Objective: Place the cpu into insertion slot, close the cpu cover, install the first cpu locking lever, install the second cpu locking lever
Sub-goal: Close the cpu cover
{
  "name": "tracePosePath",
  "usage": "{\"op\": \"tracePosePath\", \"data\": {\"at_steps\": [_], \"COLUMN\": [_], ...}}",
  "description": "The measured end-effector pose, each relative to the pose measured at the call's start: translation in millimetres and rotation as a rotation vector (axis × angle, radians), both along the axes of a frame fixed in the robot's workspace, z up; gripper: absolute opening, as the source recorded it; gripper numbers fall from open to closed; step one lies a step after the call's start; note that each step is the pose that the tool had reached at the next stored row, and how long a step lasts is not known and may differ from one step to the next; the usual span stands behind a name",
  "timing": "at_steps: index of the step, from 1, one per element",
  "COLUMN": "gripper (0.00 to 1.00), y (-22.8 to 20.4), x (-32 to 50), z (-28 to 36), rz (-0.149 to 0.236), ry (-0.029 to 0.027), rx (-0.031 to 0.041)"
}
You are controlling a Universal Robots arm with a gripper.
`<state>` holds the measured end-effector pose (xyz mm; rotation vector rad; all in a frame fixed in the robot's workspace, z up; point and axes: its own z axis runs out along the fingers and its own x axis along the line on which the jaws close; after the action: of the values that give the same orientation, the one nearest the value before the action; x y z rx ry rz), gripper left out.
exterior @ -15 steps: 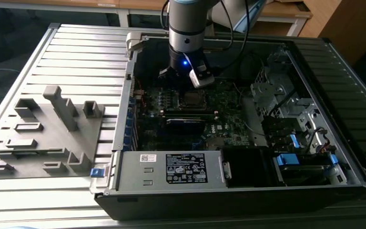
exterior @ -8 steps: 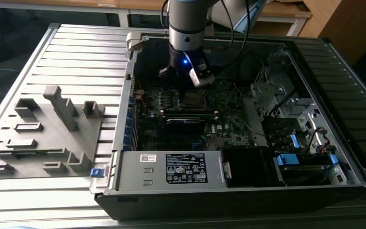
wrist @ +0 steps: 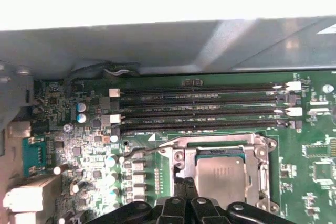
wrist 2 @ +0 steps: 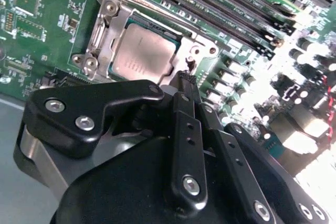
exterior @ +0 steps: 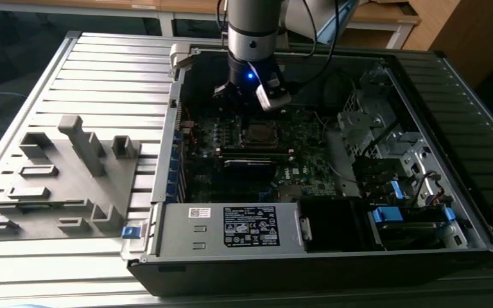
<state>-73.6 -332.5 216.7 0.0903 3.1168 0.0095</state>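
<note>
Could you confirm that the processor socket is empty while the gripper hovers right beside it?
Not quite: it is not empty. The cpu sits in it, framed by the cpu cover, as the second wrist view shows. The gripper does hover right beside it.

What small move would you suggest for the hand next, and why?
Probably a slight push on the wire lever beside the socket, to latch it. The chip already sits in the socket, the metal cover lies flat around it, and the shut hand is at the socket's edge. Whether that lever is already hooked I cannot tell.
</note>
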Motion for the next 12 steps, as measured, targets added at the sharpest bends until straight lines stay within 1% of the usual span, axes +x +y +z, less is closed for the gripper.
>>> {"op": "tracePosePath", "data": {"at_steps": [1, 6, 8, 12], "gripper": [0.11, 0.11, 0.11, 0.11], "y": [0.0, 0.0, 0.0, 0.0], "x": [0.0, 0.9, 4.4, 16.0], "z": [1.1, 1.4, 1.3, 1.0], "rz": [0.0, 0.0, 0.0, 0.0], "ry": [0.0, 0.0, 0.0001, 0.0], "rx": [0.0, 0.0001, 0.0, 0.0]}}
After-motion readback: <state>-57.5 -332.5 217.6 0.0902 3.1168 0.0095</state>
